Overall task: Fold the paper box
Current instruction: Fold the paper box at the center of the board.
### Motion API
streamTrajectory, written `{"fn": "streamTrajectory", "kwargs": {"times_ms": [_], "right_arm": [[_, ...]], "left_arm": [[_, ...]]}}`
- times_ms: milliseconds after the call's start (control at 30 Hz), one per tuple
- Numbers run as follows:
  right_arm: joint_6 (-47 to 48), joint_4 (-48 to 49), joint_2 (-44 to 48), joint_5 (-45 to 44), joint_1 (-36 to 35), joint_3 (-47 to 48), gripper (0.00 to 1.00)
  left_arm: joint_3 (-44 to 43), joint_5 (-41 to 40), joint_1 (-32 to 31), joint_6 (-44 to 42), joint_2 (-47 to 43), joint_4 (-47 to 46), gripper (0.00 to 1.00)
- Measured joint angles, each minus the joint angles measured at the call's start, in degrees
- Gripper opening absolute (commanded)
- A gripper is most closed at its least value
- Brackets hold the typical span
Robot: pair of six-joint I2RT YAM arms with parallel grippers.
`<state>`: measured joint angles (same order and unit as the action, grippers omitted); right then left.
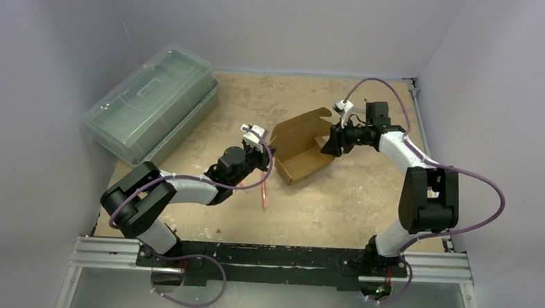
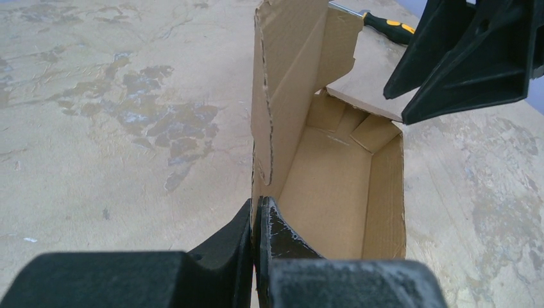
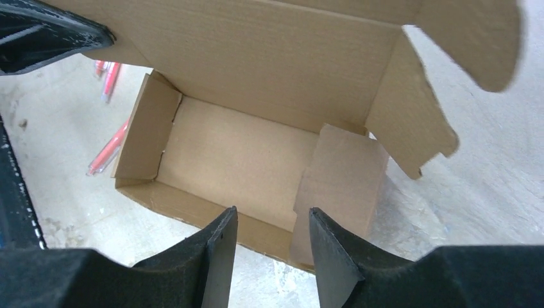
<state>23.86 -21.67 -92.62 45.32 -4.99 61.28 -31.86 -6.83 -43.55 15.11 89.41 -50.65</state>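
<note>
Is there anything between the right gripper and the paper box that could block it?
Nothing visible does. The open right gripper hangs right at the near wall of the box, with nothing between them. The left gripper is shut on the box's other side, and the pens lie on the table past the box, out of the way.

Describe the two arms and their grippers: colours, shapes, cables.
The left arm and right arm have white links between bulky black joint housings. A purple cable loops loosely along each, and a small white block sits at each wrist. The left gripper and right gripper each have two matte black, wedge-shaped fingers tapering to thin tips.
</note>
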Motion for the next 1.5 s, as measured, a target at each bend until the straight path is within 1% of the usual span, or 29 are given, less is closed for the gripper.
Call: {"fn": "streamTrajectory", "kwargs": {"times_ms": [100,167,367,533,733,1000,1133,1267,1500], "right_arm": [[0.26,-0.79,0.07,2.97,2.47,0.2,0.52],[-0.68,-0.7,0.31,4.22,4.07,0.2,0.56],[-10.25,6.25,0.52,4.39,8.79,-1.95,0.65],[-16.09,9.27,-4.79,5.27,9.81,-2.25,0.67],[-18.93,9.64,-11.21,5.7,9.77,-2.14,0.67],[-19.3,8.76,-16.87,10.29,9.77,0.11,0.63],[-18.93,8.37,-16.96,11.28,9.77,0.2,0.57],[-18.67,8.37,-16.92,11.19,9.77,0.33,0.54],[-18.21,8.41,-16.2,9.62,8.66,0.33,0.46]], "left_arm": [[0.37,0.0,0.0,-0.76,0.0,-0.31,0.0],[0.5,0.02,0.0,-1.05,0.0,-0.5,0.0],[0.59,0.02,0.0,-1.27,0.0,-0.74,0.0],[0.59,0.02,0.0,-1.25,0.0,-0.74,0.0],[0.61,0.04,0.0,-1.25,0.0,-0.76,0.0],[0.61,0.22,0.0,-1.22,0.0,-0.9,0.0],[0.61,0.33,0.0,-1.2,0.0,-1.07,0.0],[0.61,0.66,0.0,-0.98,0.0,-1.16,0.0],[0.59,0.85,-0.02,-0.55,0.0,-1.16,0.0]]}}
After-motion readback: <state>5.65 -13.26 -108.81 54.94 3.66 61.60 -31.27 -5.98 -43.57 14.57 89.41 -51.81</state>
